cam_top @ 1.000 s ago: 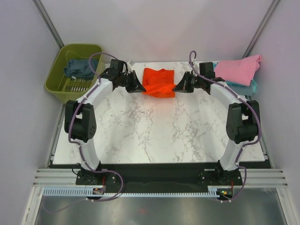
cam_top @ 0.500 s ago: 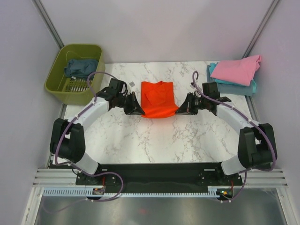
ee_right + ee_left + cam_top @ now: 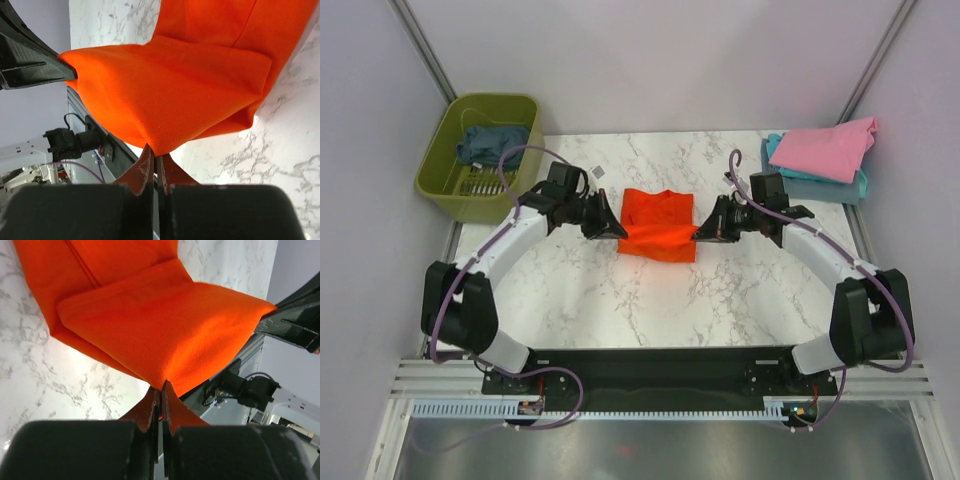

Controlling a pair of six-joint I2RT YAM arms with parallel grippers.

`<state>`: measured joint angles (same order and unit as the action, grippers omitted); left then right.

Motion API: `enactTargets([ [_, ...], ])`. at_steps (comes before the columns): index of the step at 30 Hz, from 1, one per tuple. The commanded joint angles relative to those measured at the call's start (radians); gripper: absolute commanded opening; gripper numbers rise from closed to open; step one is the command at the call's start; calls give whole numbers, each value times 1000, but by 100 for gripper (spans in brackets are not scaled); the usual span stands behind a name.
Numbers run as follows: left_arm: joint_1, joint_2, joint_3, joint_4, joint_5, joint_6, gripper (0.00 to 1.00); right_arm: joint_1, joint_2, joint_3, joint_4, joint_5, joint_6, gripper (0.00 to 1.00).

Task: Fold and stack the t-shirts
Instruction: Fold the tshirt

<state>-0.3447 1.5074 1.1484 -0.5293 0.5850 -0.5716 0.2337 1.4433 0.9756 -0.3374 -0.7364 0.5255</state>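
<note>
The orange-red t-shirt [image 3: 657, 222] lies partly folded at the middle of the marble table, its near edge lifted and stretched between my grippers. My left gripper [image 3: 618, 233] is shut on its left corner, and the shirt [image 3: 150, 315] fills the left wrist view above the left gripper [image 3: 161, 386]. My right gripper [image 3: 698, 234] is shut on the right corner, and the shirt [image 3: 180, 75] hangs from the right gripper [image 3: 155, 152] in the right wrist view. A pink t-shirt [image 3: 825, 148] lies on a light teal t-shirt [image 3: 855, 186] at the back right. A dark slate-blue t-shirt [image 3: 490, 143] lies in the basket.
The olive-green plastic basket [image 3: 455, 190] stands off the table's back left corner. The marble table [image 3: 650, 300] has open surface in front of the orange-red shirt. Grey walls close in the back and both sides.
Both grippers carried the shirt's held edge toward the near side, then slightly back. The folded layer now hangs lifted over the shirt's near part.
</note>
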Motion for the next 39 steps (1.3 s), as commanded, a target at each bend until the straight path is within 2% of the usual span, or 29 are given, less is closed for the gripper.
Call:
enactTargets([
  [1, 24, 98, 91, 3, -19, 3, 2, -2, 80, 81, 84, 31, -18, 0],
  [6, 44, 253, 227, 49, 18, 4, 2, -10, 204, 181, 107, 35, -36, 0],
  [14, 49, 620, 620, 120, 7, 35, 3, -54, 503, 446, 167, 69, -38, 2],
  [15, 49, 638, 648, 126, -2, 42, 11, -59, 528, 474, 167, 89, -42, 16],
  [16, 46, 655, 696, 129, -39, 59, 27, -62, 567, 532, 166, 91, -47, 30],
  [17, 47, 666, 717, 124, -59, 68, 59, -65, 584, 563, 166, 89, -61, 43],
  [18, 46, 672, 735, 114, -77, 78, 69, -68, 597, 590, 167, 86, -68, 60],
  [21, 46, 627, 768, 111, -68, 110, 82, -79, 579, 656, 159, 94, -93, 70],
  [24, 46, 564, 751, 107, -74, 107, 88, -82, 497, 650, 156, 63, -96, 71],
  [29, 59, 553, 695, 72, -79, 148, 88, -59, 480, 568, 193, -14, -39, 70],
  [34, 87, 606, 685, 42, -83, 229, 81, -27, 546, 548, 221, -9, -6, 68],
  [39, 92, 688, 781, 6, -148, 343, 73, -19, 601, 623, 152, 80, -126, 66],
])
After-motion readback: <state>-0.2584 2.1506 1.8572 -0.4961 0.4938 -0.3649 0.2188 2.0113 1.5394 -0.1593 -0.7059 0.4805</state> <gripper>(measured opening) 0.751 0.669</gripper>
